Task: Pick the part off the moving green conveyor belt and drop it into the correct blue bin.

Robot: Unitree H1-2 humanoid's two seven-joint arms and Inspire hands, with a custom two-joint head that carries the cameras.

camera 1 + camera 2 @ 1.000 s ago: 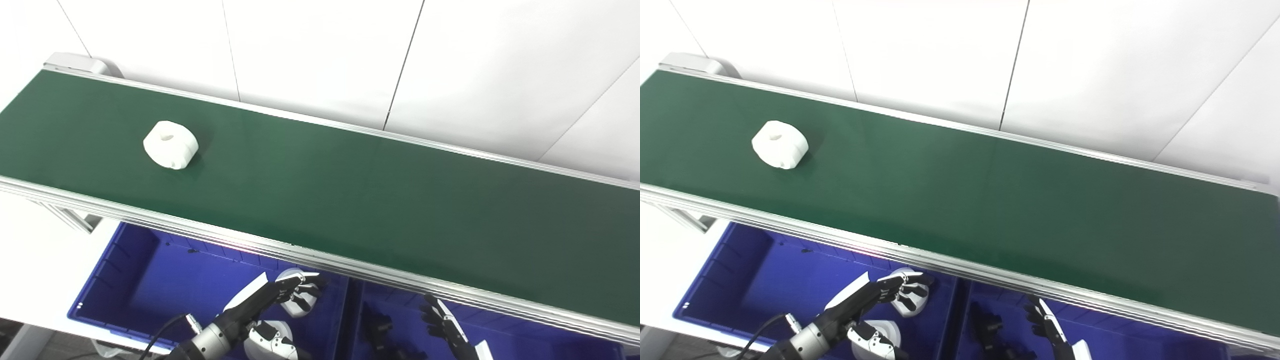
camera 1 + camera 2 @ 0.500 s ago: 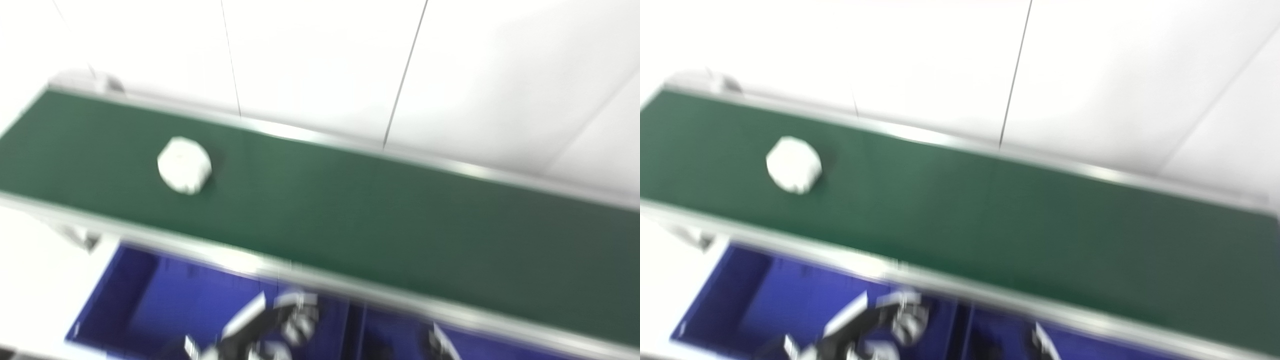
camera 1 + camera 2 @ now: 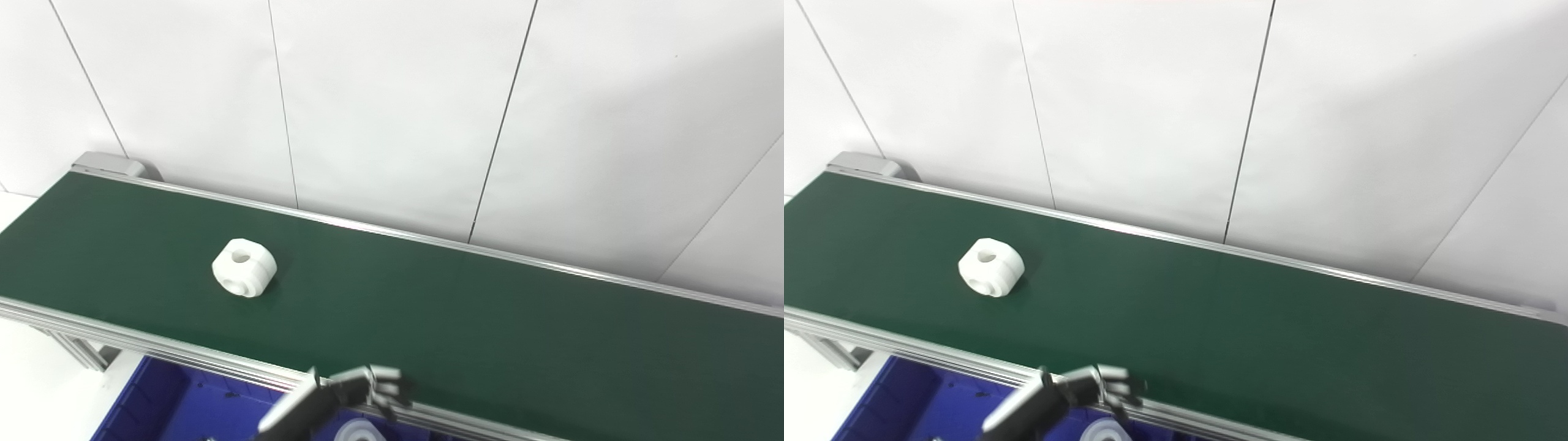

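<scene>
Evidently left hand (image 3: pixel 361 389) is hovering empty, fingers loosely curled, at belt (image 3: pixel 490 318) edge, awaiting part (image 3: pixel 244 267); right hand unseen.

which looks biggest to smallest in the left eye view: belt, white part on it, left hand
1. belt, by far.
2. left hand, though blurred and nearer the camera, so unsure against the part.
3. white part.

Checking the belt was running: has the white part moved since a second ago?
Yes. The white part has travelled rightward along the green belt, closer to the wall seam behind it.
</scene>
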